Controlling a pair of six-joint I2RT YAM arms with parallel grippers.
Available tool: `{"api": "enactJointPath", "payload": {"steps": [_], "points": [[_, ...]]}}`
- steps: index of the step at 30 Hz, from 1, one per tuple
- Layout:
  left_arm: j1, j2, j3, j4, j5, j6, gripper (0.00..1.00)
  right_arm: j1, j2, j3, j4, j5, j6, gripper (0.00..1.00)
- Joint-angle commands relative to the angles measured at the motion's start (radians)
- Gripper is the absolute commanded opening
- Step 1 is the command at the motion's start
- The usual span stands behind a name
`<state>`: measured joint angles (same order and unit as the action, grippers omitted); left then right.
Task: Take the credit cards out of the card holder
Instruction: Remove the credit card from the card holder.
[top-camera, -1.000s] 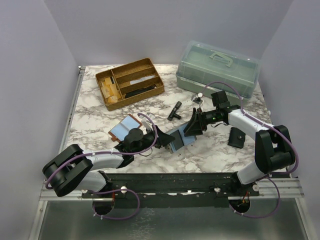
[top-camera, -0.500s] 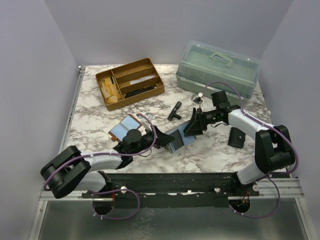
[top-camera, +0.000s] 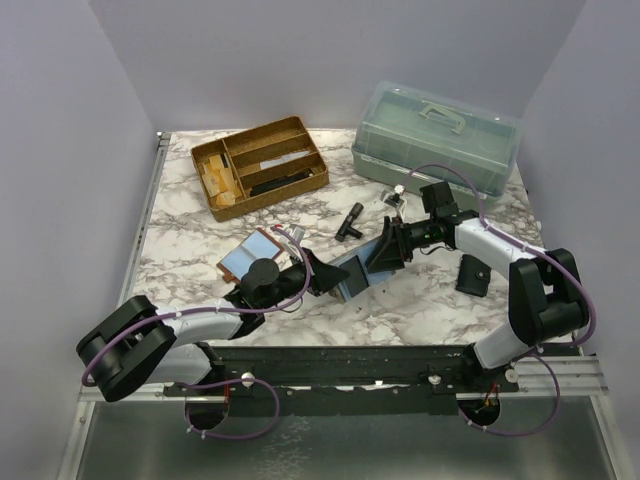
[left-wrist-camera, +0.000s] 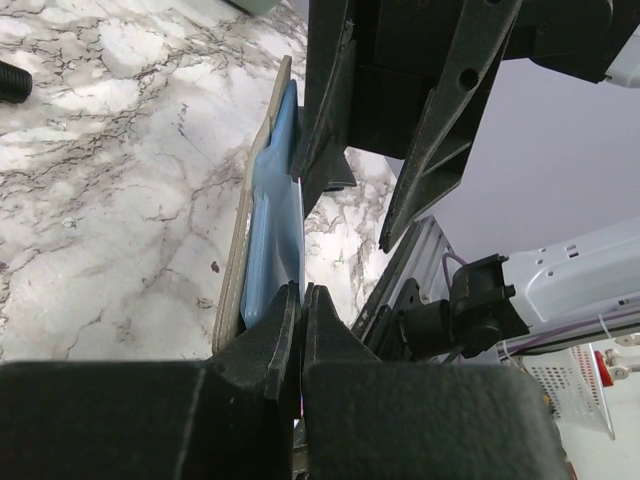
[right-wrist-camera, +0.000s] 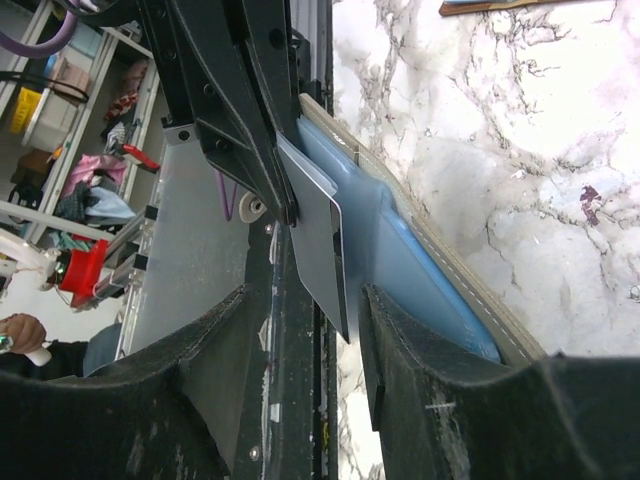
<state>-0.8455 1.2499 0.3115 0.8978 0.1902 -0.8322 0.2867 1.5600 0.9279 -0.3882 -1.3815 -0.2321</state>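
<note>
Top view first: both arms meet over the middle of the marble desk (top-camera: 420, 310). The left claw (top-camera: 322, 272) has the blue card holder (top-camera: 352, 277) by its near-left end. The right claw (top-camera: 383, 250) is at the holder's far-right end. Left of them a flat light-blue rectangle (top-camera: 250, 257) with a brownish rim lies on the desk; whether it is a card, I cannot tell. At the back-left sits a wooden tray (top-camera: 275, 197), and at the back-right a green lidded box (top-camera: 437, 135). A small black tube (top-camera: 350, 220) lies between the box and the claws. A black pouch (top-camera: 472, 275) rests just beside the right forearm.

Over to the left wrist: the two dark fingers are pressed tight together on the holder's edge. The holder stands on edge, blue face and tan rim showing. The right claw's fingers (left-wrist-camera: 440, 110) sit at its far end.

Now the right wrist: a credit card (right-wrist-camera: 318, 240), grey-blue here, pokes out of the holder's mouth. It is still partly tucked in. The right claw's fingers stand apart on either side of it, with a gap showing at each side. Beyond the card, the left claw pinches the holder's far edge.
</note>
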Motion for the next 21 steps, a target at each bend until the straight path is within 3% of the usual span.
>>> {"api": "enactJointPath", "payload": {"steps": [1,21], "points": [[-0.001,-0.008,0.008,0.075,0.018,0.016,0.0,0.01,0.017,-0.013,0.022,-0.008,0.019,0.51],[-0.009,0.076,0.054,0.184,0.052,-0.01,0.0,0.018,0.023,-0.011,0.027,-0.039,0.03,0.49]]}}
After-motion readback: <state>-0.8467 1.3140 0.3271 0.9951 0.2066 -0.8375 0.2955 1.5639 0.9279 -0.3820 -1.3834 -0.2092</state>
